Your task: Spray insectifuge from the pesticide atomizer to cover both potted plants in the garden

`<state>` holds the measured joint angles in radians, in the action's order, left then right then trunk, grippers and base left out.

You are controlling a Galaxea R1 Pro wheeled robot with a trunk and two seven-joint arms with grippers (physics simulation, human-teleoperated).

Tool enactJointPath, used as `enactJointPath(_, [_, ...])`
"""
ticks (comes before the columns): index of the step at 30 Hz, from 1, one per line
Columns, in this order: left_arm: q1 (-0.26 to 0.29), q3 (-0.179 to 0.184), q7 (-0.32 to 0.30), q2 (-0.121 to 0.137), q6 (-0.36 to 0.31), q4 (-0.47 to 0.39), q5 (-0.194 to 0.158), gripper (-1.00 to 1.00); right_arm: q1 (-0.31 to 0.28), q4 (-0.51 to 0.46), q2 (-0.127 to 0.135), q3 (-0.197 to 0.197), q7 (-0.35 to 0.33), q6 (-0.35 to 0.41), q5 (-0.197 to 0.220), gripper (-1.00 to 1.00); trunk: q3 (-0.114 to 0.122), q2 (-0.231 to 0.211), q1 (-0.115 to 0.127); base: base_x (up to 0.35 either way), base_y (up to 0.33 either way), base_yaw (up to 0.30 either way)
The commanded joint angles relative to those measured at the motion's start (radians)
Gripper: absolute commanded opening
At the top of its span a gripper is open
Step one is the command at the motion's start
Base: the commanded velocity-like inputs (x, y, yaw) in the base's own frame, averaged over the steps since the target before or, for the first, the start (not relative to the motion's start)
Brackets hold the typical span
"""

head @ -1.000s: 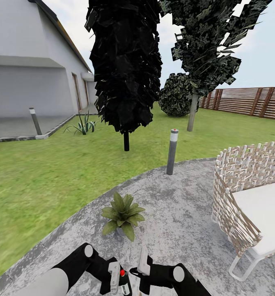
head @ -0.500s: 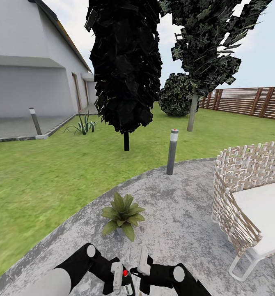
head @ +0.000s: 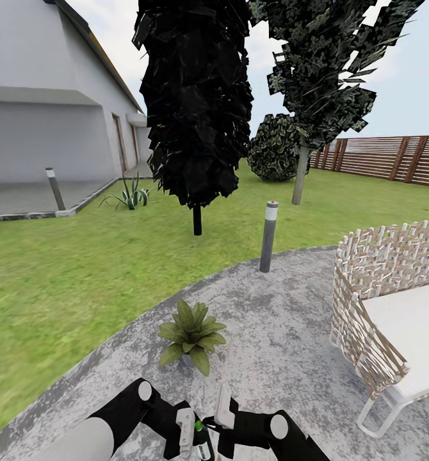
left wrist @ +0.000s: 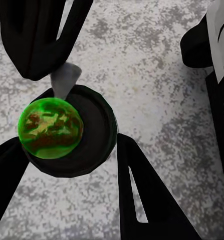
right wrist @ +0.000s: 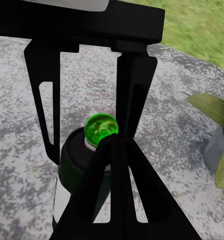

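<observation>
The pesticide atomizer (head: 202, 443) is a dark bottle with a pale label, upright at the bottom of the head view, and its nozzle top glows green. My left gripper (head: 190, 436) is shut on its body; its fingers (left wrist: 137, 195) flank the round black bottle (left wrist: 91, 132). My right gripper (head: 213, 422) is shut, its joined fingertips (right wrist: 112, 145) touching the green nozzle (right wrist: 101, 127). One potted plant (head: 190, 333), a low rosette of green leaves, stands on the patio just ahead of both grippers; its leaves and grey pot (right wrist: 215, 150) show beside the bottle.
A grey bollard (head: 268, 237) stands at the patio's (head: 285, 320) far edge. A woven white chair (head: 387, 301) is at the right. Lawn (head: 67, 269), two dark trees (head: 195, 102), a round shrub (head: 275, 147), a wooden fence (head: 394, 157) and a house (head: 48, 109) lie beyond.
The atomizer's nozzle top has turned from red to green. My left gripper has carried the bottle a little to the right, up against the right gripper's fingertips. The view has not shifted.
</observation>
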<state>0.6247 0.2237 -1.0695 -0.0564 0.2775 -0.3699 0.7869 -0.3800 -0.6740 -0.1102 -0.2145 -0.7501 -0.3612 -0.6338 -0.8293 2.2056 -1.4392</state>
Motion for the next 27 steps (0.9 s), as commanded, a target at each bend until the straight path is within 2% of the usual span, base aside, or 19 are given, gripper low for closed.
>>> enactJointPath(1, [0.001, 0.000, -0.001, 0.000, 0.005, -0.001, 0.005, -1.00, 0.000, -0.001, 0.000, 0.001, 0.000, -0.005, -0.009, -1.00, -0.001, 0.000, 0.000, 0.000, 0.000, 0.000])
enactJointPath(7, [0.000, 0.000, -0.001, 0.002, 0.004, -0.001, 0.006, -1.00, 0.000, -0.001, 0.000, 0.001, 0.000, -0.005, -0.009, -1.00, -0.001, 0.000, 0.000, 0.000, 0.000, 0.000])
enactJointPath(12, [-0.001, 0.001, -0.001, 0.014, 0.003, -0.001, 0.009, -1.00, 0.000, -0.001, 0.000, 0.001, 0.000, -0.005, -0.010, -1.00, -0.001, 0.000, 0.000, 0.000, 0.000, 0.000])
enactJointPath(15, [-0.005, 0.002, 0.000, 0.037, 0.003, -0.001, 0.011, -1.00, 0.000, 0.000, 0.000, 0.001, 0.000, -0.005, -0.010, -1.00, -0.001, 0.000, 0.000, 0.000, 0.000, 0.000])
enactJointPath(16, [-0.014, 0.000, 0.000, 0.187, 0.004, 0.001, 0.012, -1.00, 0.000, 0.003, 0.005, 0.001, 0.000, -0.006, -0.011, -1.00, -0.001, 0.000, 0.000, 0.000, 0.000, 0.000])
enactJointPath(19, [-0.014, 0.000, 0.001, 0.228, 0.003, 0.002, 0.011, -1.00, 0.000, 0.005, 0.007, 0.002, 0.000, -0.007, -0.011, -1.00, -0.001, 0.000, 0.000, 0.000, 0.000, 0.000])
enactJointPath(20, [-0.014, 0.000, 0.001, 0.238, 0.003, 0.003, 0.011, -1.00, 0.000, 0.005, 0.008, 0.002, 0.001, -0.007, -0.011, 1.00, -0.001, 0.000, 0.000, 0.000, 0.000, 0.000])
enactJointPath(24, [-0.014, -0.007, 0.003, 0.268, 0.002, 0.010, 0.006, -1.00, 0.000, 0.007, 0.010, 0.005, 0.003, -0.007, -0.011, 1.00, -0.001, 0.000, 0.000, 0.000, 0.000, 0.000])
enactJointPath(27, [-0.013, -0.012, 0.011, 0.273, -0.008, 0.006, 0.001, -1.00, 0.000, 0.008, 0.012, 0.010, 0.012, -0.006, -0.011, 1.00, -0.001, 0.000, 0.000, 0.000, 0.000, 0.000])
